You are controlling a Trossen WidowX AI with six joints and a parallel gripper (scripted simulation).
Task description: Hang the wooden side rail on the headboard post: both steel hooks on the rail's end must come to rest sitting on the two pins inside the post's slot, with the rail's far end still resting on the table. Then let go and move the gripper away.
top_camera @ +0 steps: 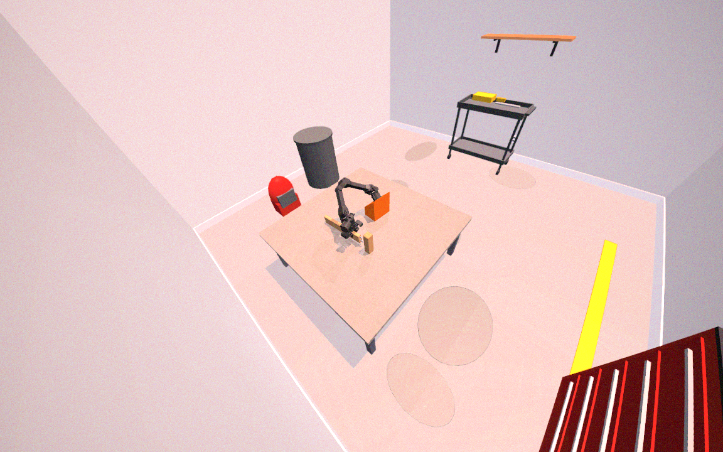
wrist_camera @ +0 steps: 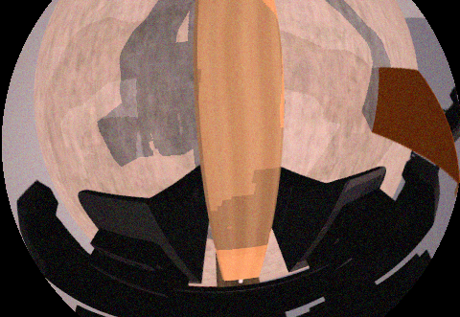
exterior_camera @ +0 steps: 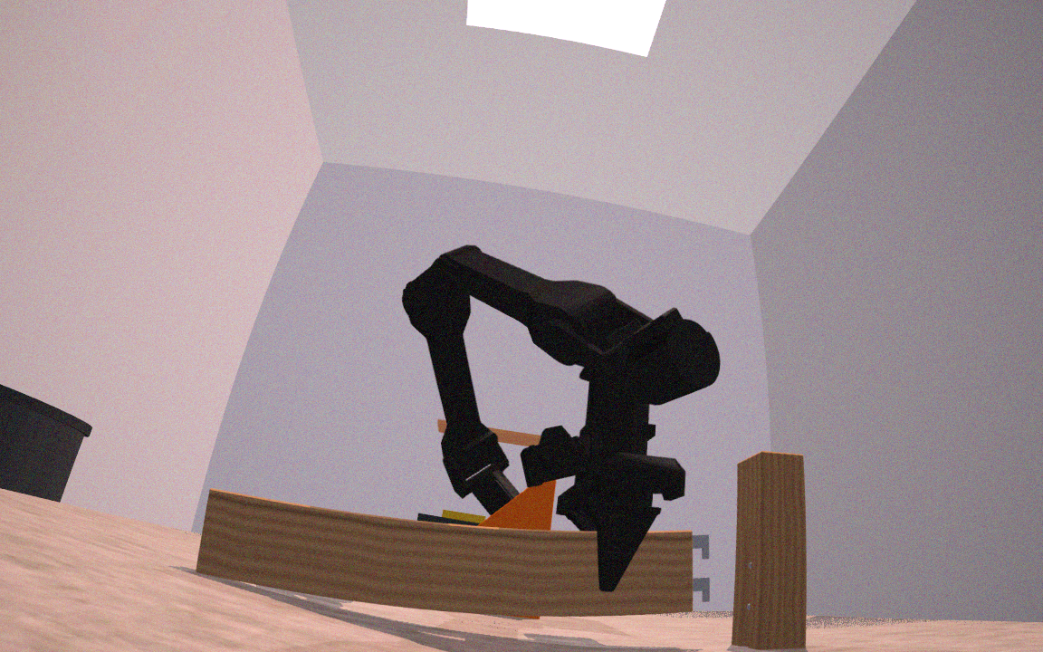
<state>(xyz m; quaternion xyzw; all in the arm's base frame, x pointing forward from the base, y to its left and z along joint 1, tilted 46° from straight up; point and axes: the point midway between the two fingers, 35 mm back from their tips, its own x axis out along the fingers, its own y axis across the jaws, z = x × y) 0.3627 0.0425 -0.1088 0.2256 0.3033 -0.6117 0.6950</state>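
The wooden side rail (exterior_camera: 444, 555) is a long flat board standing on edge. My gripper (exterior_camera: 614, 559) is shut on it near its hooked end and holds that end raised above the table. Two grey steel hooks (exterior_camera: 700, 567) stick out of that end, a short gap left of the upright wooden headboard post (exterior_camera: 769, 551) and apart from it. The rail's far end sits low by the table at the left. In the wrist view the rail (wrist_camera: 238, 106) runs straight between my fingers (wrist_camera: 240, 262). In the wide view the gripper (top_camera: 350, 229), rail and post (top_camera: 368, 242) sit mid-table. The post's slot and pins are hidden.
An orange box (top_camera: 377, 206) stands on the table in front of the arm's base. A dark grey bin (top_camera: 316, 156) and a red object (top_camera: 283, 194) stand on the floor beyond the table. A black cart (top_camera: 490, 130) stands by the far wall.
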